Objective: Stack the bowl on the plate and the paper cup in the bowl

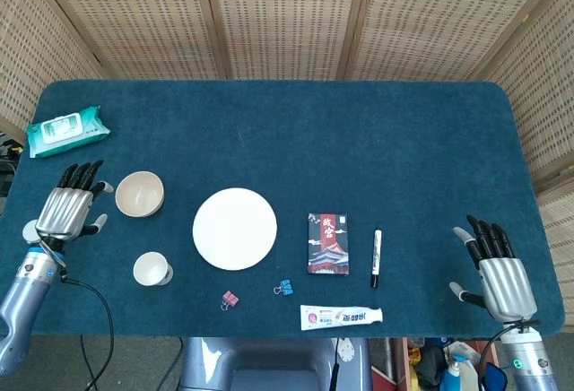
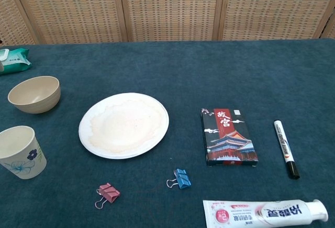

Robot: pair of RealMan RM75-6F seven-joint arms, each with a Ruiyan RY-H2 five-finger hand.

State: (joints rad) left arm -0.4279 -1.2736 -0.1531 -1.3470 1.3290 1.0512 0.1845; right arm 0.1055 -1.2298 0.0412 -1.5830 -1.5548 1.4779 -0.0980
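Nothing stacked yet. Bowl [image 1: 139, 194] sits on the table left of the plate [image 1: 234, 229], apart from it; paper cup [image 1: 151, 269] stands upright nearer the front edge, below the bowl, also clear of the plate. Both steps remain: bowl onto plate, then cup into bowl.

Left hand [image 1: 69, 209] is just beside the bowl's left side, fingers extended and spread, holding nothing; can't tell if a fingertip touches the rim. Right hand [image 1: 498, 274] sits well apart at the table's right front, fingers apart, empty.
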